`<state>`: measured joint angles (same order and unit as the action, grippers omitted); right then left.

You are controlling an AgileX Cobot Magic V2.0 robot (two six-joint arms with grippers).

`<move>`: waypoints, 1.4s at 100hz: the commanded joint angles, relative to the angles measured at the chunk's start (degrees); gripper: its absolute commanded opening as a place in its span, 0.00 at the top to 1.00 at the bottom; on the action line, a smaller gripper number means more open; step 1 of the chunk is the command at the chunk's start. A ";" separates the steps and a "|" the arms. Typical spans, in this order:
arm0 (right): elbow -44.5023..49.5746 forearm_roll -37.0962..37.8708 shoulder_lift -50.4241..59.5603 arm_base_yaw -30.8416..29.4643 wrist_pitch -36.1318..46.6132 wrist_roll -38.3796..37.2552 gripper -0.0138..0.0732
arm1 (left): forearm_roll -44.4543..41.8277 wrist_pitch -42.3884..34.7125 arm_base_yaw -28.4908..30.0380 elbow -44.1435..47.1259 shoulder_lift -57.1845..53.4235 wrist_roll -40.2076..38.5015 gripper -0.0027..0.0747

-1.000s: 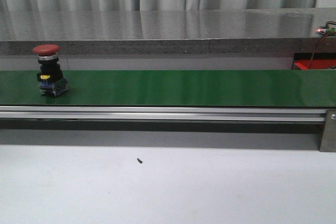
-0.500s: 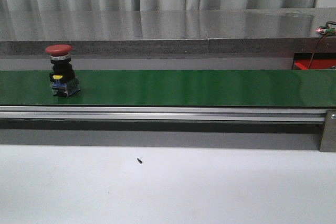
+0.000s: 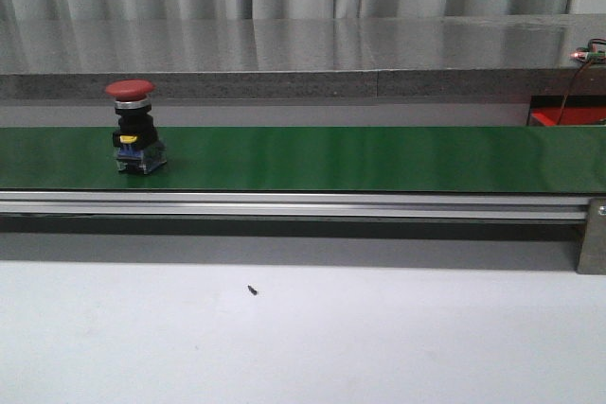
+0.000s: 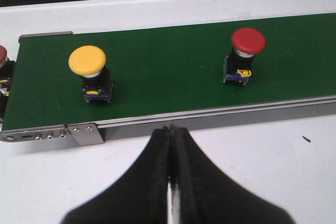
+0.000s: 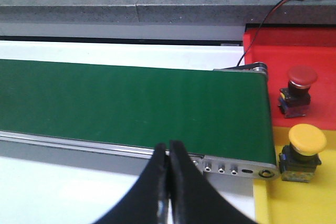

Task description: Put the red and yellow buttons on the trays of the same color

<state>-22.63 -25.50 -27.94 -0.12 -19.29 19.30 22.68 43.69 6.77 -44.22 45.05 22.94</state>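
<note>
Front view: a red button (image 3: pixel 133 127) stands upright at the left of the green belt (image 3: pixel 379 158); neither arm appears.

Left wrist view: left gripper (image 4: pixel 172 135), fingers pressed together; a yellow button (image 4: pixel 90 73) upper left; a third button (image 4: pixel 3 64) cut off at the left edge.

Right wrist view: right gripper (image 5: pixel 168 148), fingers pressed together; the red tray (image 5: pixel 315 51) and the yellow tray (image 5: pixel 310 203) each hold a matching button. No legible writing.

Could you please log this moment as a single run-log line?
belt: red button riding, yellow button behind | left gripper: shut, empty | right gripper: shut, empty | trays: one button each
</note>
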 commanded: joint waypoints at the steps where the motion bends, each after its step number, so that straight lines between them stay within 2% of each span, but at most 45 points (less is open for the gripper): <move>1: -3.13 -0.54 -1.86 0.39 2.37 0.10 0.98 | 1.94 -4.68 -0.33 1.24 -3.59 0.19 0.99; 27: -9.17 -0.05 -9.02 3.39 -2.71 0.94 0.98 | 1.94 -4.91 -0.33 6.25 -9.43 0.19 0.99; 86: -35.51 0.02 -33.63 10.18 -19.28 2.83 0.97 | 1.94 -4.25 -0.33 6.48 -9.82 0.19 0.99; 93: -38.38 0.03 -36.41 10.98 -20.57 3.11 0.91 | 1.94 -4.25 -0.33 6.48 -9.82 0.19 0.99; 97: -39.78 0.03 -38.31 11.52 -21.22 3.11 0.84 | 1.94 -4.25 -0.33 6.48 -9.82 0.19 0.99; 102: -41.97 0.03 -40.38 12.16 -22.00 3.11 0.74 | 1.94 -4.25 -0.33 6.48 -9.82 0.19 0.99; 114: -46.38 0.03 -45.08 13.87 -23.85 3.11 0.40 | 1.94 -4.25 -0.33 6.48 -9.82 0.19 0.99; 121: -48.93 0.03 -47.62 14.87 -24.60 3.11 0.27 | 1.94 -4.25 -0.33 6.48 -9.82 0.19 0.99; 128: -51.34 0.03 -49.88 15.78 -25.44 3.11 0.21 | 1.94 -4.25 -0.33 6.48 -9.82 0.19 0.99; 140: -55.83 0.03 -53.65 17.53 -27.53 3.11 0.21 | 1.94 -4.25 -0.33 6.48 -9.82 0.19 0.99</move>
<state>-74.03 -24.71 -81.18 16.45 -47.47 21.80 22.77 42.86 6.77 -36.09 35.20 22.94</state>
